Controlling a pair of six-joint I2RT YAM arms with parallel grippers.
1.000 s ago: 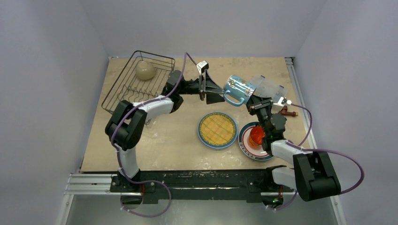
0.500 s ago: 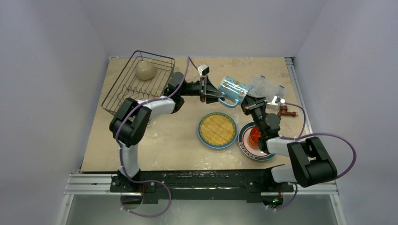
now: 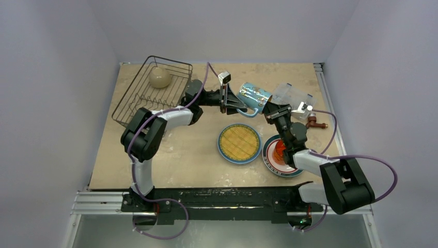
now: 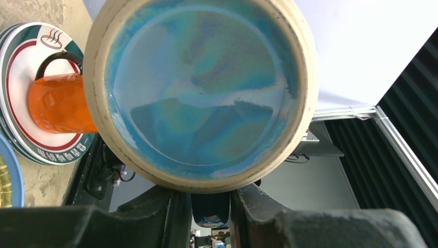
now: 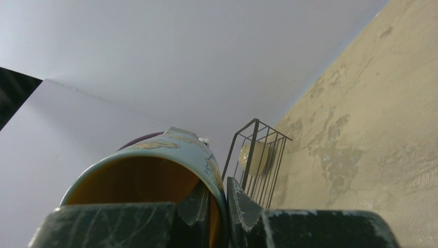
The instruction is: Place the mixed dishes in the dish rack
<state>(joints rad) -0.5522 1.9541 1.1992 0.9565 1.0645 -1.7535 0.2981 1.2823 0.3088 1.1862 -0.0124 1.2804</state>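
Top external: right of the dish rack (image 3: pixel 175 63), right gripper (image 3: pixel 269 106) pinches the blue mug (image 3: pixel 253 95) by its rim, left gripper (image 3: pixel 238 106) narrow on its handle; a handover, with the right's release likely due next

Even diffuse overhead light, faint soft shadows. Iridescent glare on blue mug (image 4: pixel 201 93) underside. Top view sharp.

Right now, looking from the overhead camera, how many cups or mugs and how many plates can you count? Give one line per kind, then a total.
Cups and mugs: 2 (blue mug, orange cup)
Plates showing: 2 (yellow woven plate, white teal-rimmed plate); any stacked underneath are hidden
Total: 4
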